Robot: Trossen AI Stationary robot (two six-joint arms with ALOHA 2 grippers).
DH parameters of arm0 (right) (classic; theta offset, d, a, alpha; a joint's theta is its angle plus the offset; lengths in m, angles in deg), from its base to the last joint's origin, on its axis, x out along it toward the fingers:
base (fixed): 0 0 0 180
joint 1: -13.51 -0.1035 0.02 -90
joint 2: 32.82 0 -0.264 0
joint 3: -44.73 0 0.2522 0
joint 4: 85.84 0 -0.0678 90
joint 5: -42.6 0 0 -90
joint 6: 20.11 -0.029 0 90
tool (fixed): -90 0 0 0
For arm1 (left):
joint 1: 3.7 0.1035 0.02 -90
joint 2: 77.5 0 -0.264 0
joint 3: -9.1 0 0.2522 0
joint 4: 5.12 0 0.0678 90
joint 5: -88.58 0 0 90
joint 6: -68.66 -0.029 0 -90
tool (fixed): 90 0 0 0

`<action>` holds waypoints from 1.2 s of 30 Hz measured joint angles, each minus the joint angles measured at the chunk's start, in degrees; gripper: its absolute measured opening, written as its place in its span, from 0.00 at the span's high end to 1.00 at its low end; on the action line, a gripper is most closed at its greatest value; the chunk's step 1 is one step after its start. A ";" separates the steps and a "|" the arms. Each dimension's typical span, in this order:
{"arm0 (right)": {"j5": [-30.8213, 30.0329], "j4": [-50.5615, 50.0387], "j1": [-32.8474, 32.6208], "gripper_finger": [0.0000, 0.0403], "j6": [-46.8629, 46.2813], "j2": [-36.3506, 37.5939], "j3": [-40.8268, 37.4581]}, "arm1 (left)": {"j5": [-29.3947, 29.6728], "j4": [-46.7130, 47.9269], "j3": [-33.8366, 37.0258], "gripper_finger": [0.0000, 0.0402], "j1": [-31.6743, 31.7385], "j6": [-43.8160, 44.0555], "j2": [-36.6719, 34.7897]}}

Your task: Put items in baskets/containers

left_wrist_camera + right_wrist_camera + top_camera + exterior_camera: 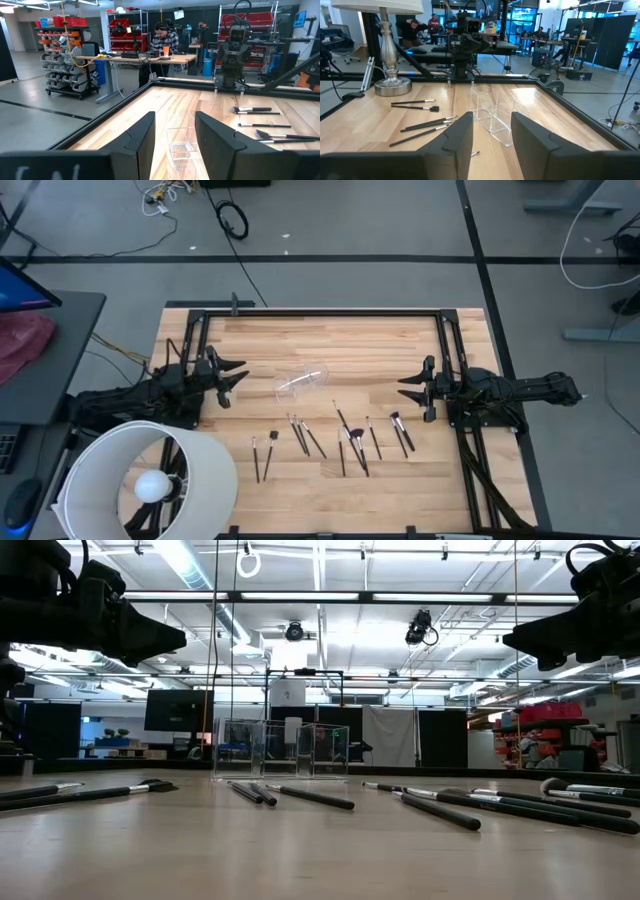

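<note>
1. Nothing is done yet, as far as I can judge: every brush [350, 438] lies flat on the bench [380, 345], and the clear cup [301, 381] holds none.
2. The cup sits near mid-bench, between the two arms. In the low view it stands upright.
3. The brushes spread in a loose row nearer the front edge than the cup: a pair [262, 455] toward the lamp side, a cluster in the middle, a few more [400, 430] toward the right arm.
4. Left hand [236, 376] hovers over the bench's left side, fingers parted, holding nothing. Right hand [408, 387] hovers over the right side, also parted and unloaded.
5. All the brushes are still to be moved.
6. Room: the bench between the hands is open. The white lampshade [140, 480] crowds the front-left corner, close to the left arm and the leftmost brushes. A black frame [320, 311] rims the bench.
</note>
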 joint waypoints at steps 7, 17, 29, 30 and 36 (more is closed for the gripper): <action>0.00 -0.01 -0.01 0.66 0.00 0.00 -0.02 | -0.01 0.02 -0.01 0.65 -0.02 0.00 -0.01; 0.00 0.00 -0.01 0.66 0.00 -0.01 0.00 | 0.20 -0.93 0.03 0.65 0.00 0.00 0.00; 0.00 0.01 -0.01 0.66 0.00 0.00 0.00 | -1.57 -7.96 0.03 0.65 -0.03 10.89 0.00; 0.00 0.01 -0.02 0.66 0.00 0.01 0.00 | -2.66 -9.36 0.03 0.65 -0.04 16.84 0.00; 0.00 0.00 0.00 0.66 0.00 -0.01 -0.01 | -2.97 -17.29 0.03 0.65 -0.04 18.66 -0.02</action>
